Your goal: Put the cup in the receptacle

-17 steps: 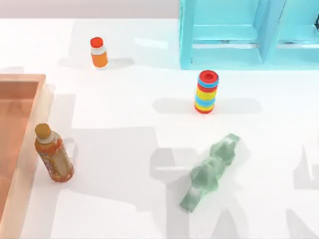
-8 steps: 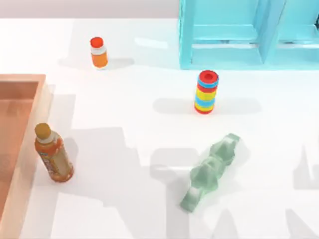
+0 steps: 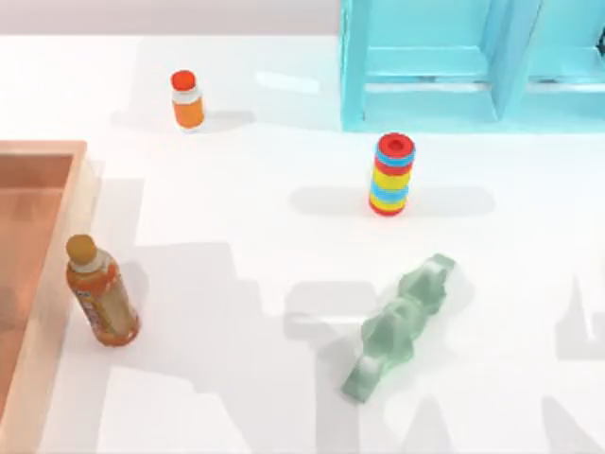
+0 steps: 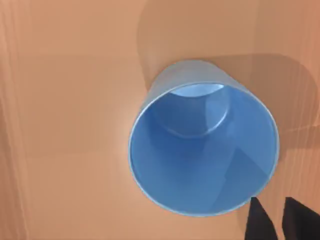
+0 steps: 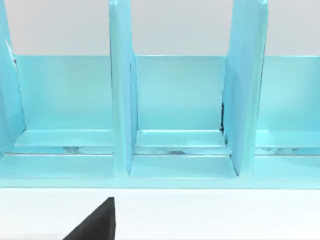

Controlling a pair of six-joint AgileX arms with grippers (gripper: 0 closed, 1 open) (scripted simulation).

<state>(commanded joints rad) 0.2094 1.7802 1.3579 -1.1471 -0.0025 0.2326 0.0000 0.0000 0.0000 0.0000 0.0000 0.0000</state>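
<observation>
- Left claw (image 4: 272, 220): dark fingertips show just beside the cup's (image 4: 202, 145) rim; they do not grip it.
- The cup sits upright, mouth open, over the tray's (image 3: 57, 151) orange floor, so placement looks done or nearly so.
- Left to do, I judge: withdraw.
- Right arm idles facing the shelf (image 5: 175, 115).

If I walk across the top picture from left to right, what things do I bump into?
Orange-brown tray → tall orange bottle → small orange bottle with the red cap → colourful ringed tower → pale green lumpy thing → cyan shelf.
</observation>
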